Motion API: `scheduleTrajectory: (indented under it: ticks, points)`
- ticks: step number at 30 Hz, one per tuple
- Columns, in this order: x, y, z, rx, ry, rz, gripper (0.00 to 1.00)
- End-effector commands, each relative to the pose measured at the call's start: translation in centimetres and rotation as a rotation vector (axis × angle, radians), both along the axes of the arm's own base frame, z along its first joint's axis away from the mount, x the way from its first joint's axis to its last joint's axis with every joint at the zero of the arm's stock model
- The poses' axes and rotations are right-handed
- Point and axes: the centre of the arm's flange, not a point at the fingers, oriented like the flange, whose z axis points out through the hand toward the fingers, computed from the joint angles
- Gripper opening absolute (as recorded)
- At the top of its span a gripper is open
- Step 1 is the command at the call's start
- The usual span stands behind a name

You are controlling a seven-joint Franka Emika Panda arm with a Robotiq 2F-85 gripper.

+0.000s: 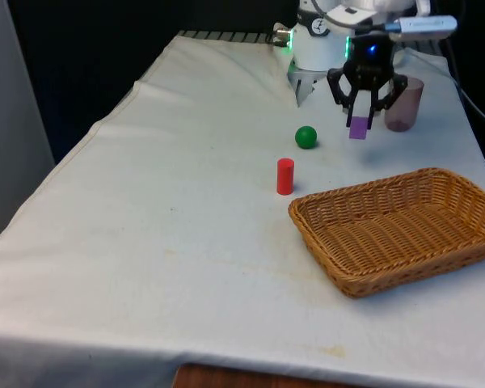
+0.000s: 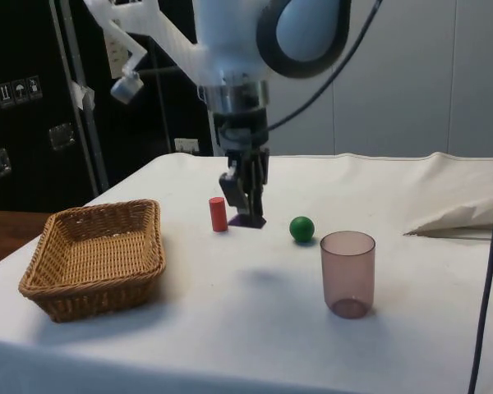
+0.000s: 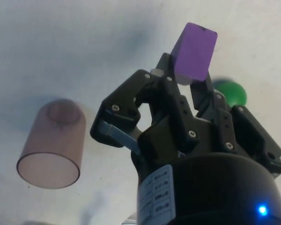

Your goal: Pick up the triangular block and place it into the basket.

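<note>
A: What's around on the white cloth?
B: A green ball (image 1: 305, 137), red cylinder (image 1: 284, 176), translucent pink plastic cup (image 1: 403, 103) and woven wicker basket (image 1: 400, 226), all apart.
A: And the purple triangular block (image 1: 358, 128)?
B: Clamped between the black gripper's (image 1: 363, 123) fingertips, lifted above the cloth beside the ball, short of the basket.

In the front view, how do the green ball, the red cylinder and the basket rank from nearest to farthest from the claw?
From the claw, which holds the purple block:
1. Green ball, toward the front view's left.
2. Red cylinder, further toward the camera.
3. Basket, nearest the camera, on the front view's right.
</note>
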Motion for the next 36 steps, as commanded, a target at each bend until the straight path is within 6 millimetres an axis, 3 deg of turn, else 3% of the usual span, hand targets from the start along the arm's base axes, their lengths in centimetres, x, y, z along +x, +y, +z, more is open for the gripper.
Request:
scheduleTrajectory:
  ticks: [1,10,11,25,36]
  points:
    - [0.5,0.0,0.9,0.000,0.000,0.001,0.33]
    - [3.6,-0.1,3.5,0.003,-0.013,-0.002,0.33]
    - [3.3,-0.1,3.6,-0.004,-0.020,-0.002,0.33]
    - [8.6,-0.1,5.2,0.000,-0.037,-0.005,0.33]
    - [11.7,-0.1,5.4,-0.014,-0.065,-0.011,0.33]
